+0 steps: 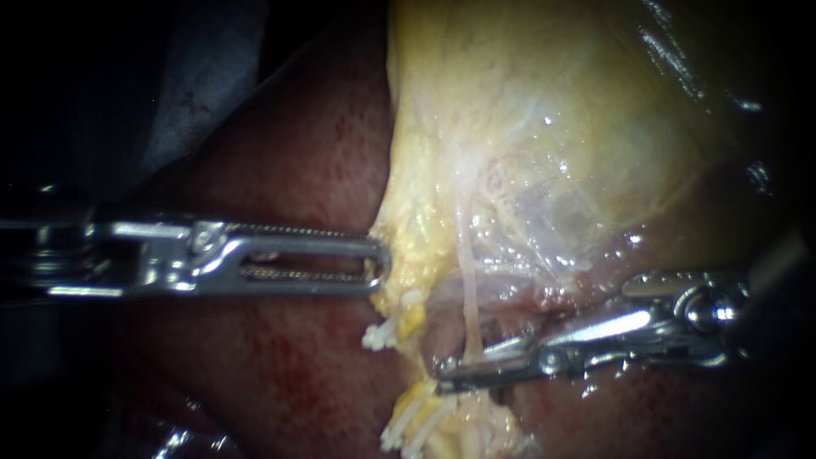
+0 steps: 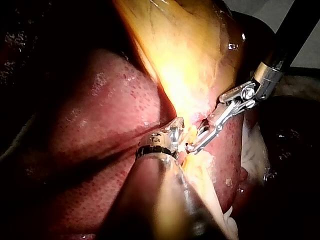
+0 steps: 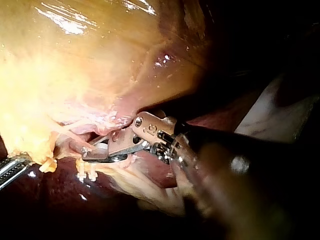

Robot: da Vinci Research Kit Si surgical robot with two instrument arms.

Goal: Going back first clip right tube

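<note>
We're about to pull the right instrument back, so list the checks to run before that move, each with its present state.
1. Right instrument jaws apart: ok, a gap shows.
2. Tube clear of those jaws: cannot tell; it runs down to them.
3. Clip seated on the tube: cannot tell; none shows.
4. Left instrument tip at the gallbladder edge: ok.
5. Both tips in the endoscope view: ok.

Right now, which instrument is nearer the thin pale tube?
Right. The right instrument reaches the tube at its lower end; the left instrument sits off to the side, at the edge of the gallbladder.
</note>
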